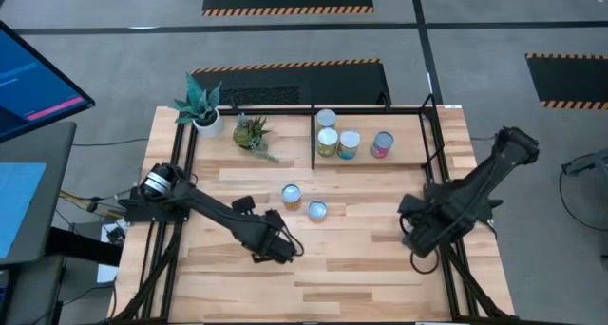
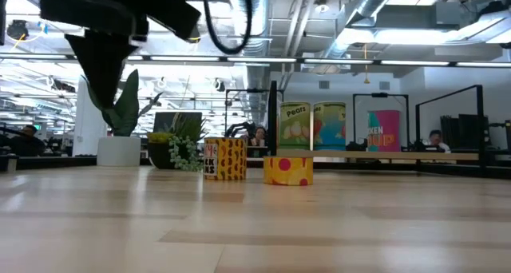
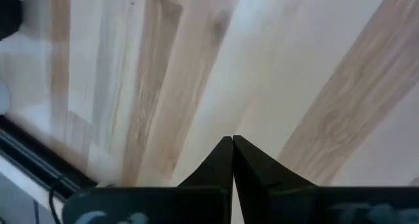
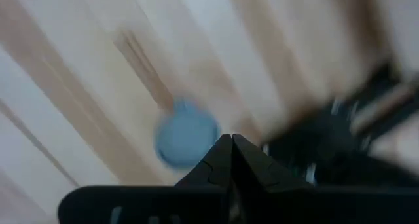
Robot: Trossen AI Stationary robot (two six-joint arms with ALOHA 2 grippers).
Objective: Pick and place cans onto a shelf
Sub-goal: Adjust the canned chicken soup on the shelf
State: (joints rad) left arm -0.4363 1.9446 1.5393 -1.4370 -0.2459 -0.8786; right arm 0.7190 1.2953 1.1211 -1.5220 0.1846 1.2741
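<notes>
From above, the table [image 1: 361, 268] shows a wide stretch of bare wood along its near half, between the two arms. The shelf [image 1: 375, 135] takes the far right corner, framed by thin black bars; four cans stand inside it, one silver-topped can [image 1: 326, 119] at the back, and in front of it a yellow can [image 1: 328, 143], a light blue can [image 1: 349, 144] and a pink can [image 1: 382, 144] in a row. Two more cans stand loose mid-table, well clear of the shelf's front bar: a taller loose can [image 1: 291, 195] and a lower loose can [image 1: 317, 210] just beside it. Two potted plants [image 1: 223, 118] sit at the far left. The left gripper [image 1: 281, 251] lies low over the boards, near the loose pair, its arm stretched in from the left edge. The right gripper [image 1: 415, 244] hangs by the right edge frame, its arm folded back.

At table height, the taller loose can [image 2: 224, 159] and the lower one [image 2: 288, 170] stand apart from each other, with open wood in front.

The left wrist view shows the left gripper [image 3: 232, 141] with fingers pressed together, empty, over bare planks.

The right wrist view shows the right gripper [image 4: 232, 139] with its tips together, holding nothing, above a blurred blue can top [image 4: 186, 141].
</notes>
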